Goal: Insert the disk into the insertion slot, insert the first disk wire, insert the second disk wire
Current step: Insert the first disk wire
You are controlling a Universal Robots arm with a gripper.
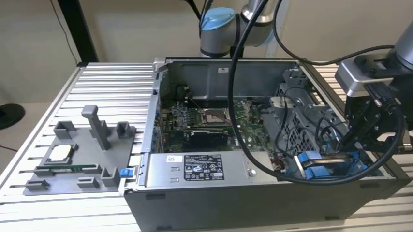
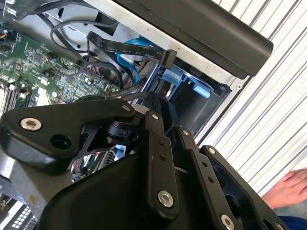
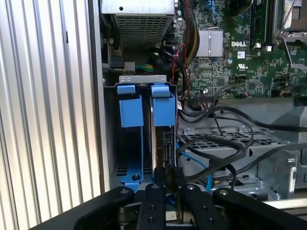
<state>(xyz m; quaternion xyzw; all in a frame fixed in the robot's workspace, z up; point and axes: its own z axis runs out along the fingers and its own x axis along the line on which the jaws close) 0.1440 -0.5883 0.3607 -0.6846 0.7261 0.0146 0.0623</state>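
the disk [image 3: 158,143] sits unheld, on end in the insertion slot [image 3: 129,112] at a corner of the case [image 1: 258,203].
the gripper [image 3: 169,175] looks pressed together at its end in the first wrist view; silver-grey slab in a blue carrier, likely dense, rigid, shock-shy; best held by the metal edges, off the circuit side.

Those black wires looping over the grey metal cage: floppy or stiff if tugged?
Probably floppy: the black wires sag in loose curves over the cage. They look thin, so likely light. Crossing each other, they may snag when pulled.
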